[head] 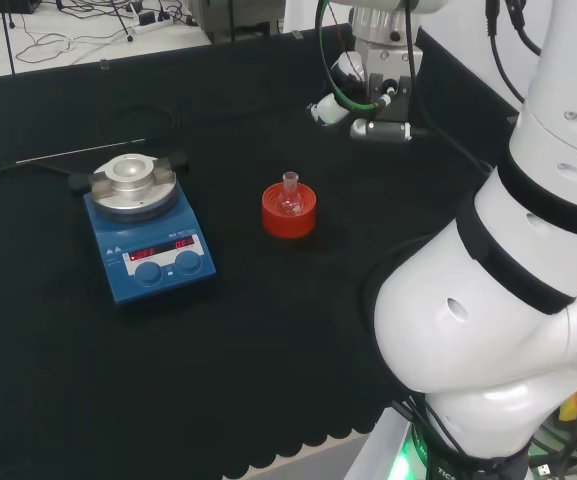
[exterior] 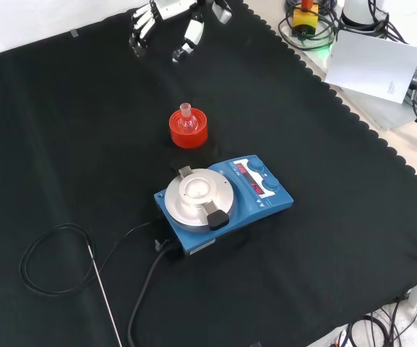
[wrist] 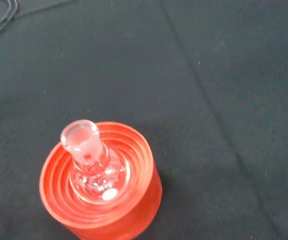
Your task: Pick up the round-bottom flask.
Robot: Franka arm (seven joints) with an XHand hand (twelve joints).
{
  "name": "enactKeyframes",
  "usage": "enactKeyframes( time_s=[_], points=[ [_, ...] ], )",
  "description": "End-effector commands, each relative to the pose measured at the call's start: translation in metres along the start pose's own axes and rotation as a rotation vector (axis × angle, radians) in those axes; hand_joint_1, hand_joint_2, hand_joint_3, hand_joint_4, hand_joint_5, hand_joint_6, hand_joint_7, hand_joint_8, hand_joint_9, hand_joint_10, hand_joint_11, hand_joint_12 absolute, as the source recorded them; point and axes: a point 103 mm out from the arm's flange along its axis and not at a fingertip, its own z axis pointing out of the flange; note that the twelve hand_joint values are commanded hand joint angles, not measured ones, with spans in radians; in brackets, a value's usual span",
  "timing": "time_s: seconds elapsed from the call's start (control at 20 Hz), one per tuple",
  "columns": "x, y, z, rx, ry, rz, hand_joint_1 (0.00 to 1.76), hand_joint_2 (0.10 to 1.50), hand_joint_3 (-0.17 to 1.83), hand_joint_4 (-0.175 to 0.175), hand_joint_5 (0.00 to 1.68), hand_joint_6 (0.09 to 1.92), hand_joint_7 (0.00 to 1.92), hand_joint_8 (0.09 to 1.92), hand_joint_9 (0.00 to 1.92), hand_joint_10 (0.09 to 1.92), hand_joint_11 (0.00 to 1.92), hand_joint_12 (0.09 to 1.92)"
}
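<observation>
While the round-bottom flask (exterior: 186, 120) is seated upright in its red ribbed stand (exterior: 188, 131) mid-counter, the hand (exterior: 166, 22), partly cut off at front view's top, is held apart w/ fingers relaxed, nothing gripped.

In the front view, the flask (exterior: 186, 116) sits upright in its stand (exterior: 188, 129) on the worktop (exterior: 63, 130), near the middle. The hotplate (exterior: 222, 201) lies at about five o'clock from the stand, close by but apart. The robot hand (exterior: 166, 25) hangs at about eleven o'clock from the flask, well apart. A cable (exterior: 49, 253) loops at eight o'clock from the hotplate, with a thin rod (exterior: 105, 296) beside it.
</observation>
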Motion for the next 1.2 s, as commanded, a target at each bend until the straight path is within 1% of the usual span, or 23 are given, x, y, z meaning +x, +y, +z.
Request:
enactKeyframes(
  time_s=[0.05, 0.15, 0.2, 0.3, 0.55, 0.7, 1.0, 1.2],
  points=[
    [0.006, 0.006, 0.041, 0.014, 0.064, -0.002, 0.77, 0.78, 0.54, -0.033, 0.50, 0.27, 0.24, 0.69, 0.39, 0.70, 0.11, 1.39],
    [0.007, 0.004, 0.050, 0.006, 0.106, 0.002, 0.78, 0.77, 0.54, -0.033, 0.50, 0.27, 0.24, 0.69, 0.39, 0.70, 0.11, 1.39],
    [0.008, 0.004, 0.054, 0.005, 0.110, 0.001, 0.78, 0.77, 0.55, -0.032, 0.50, 0.27, 0.24, 0.69, 0.39, 0.70, 0.11, 1.39],
    [0.009, 0.005, 0.063, 0.022, 0.094, -0.004, 0.81, 0.75, 0.55, -0.031, 0.51, 0.27, 0.25, 0.70, 0.41, 0.71, 0.12, 1.40],
    [0.010, 0.008, 0.082, 0.064, 0.080, -0.007, 0.84, 0.72, 0.57, -0.026, 0.53, 0.29, 0.24, 0.70, 0.43, 0.70, 0.15, 1.39],
    [0.010, 0.008, 0.086, 0.073, 0.087, -0.013, 0.84, 0.70, 0.58, -0.024, 0.53, 0.29, 0.24, 0.70, 0.43, 0.70, 0.15, 1.39],
    [0.019, -0.001, 0.088, 0.068, 0.084, -0.055, 0.85, 0.67, 0.58, -0.020, 0.50, 0.29, 0.24, 0.70, 0.44, 0.70, 0.15, 1.39],
    [0.021, -0.007, 0.091, 0.077, 0.081, -0.071, 0.84, 0.66, 0.59, -0.020, 0.49, 0.28, 0.24, 0.70, 0.45, 0.70, 0.15, 1.39]
  ],
)
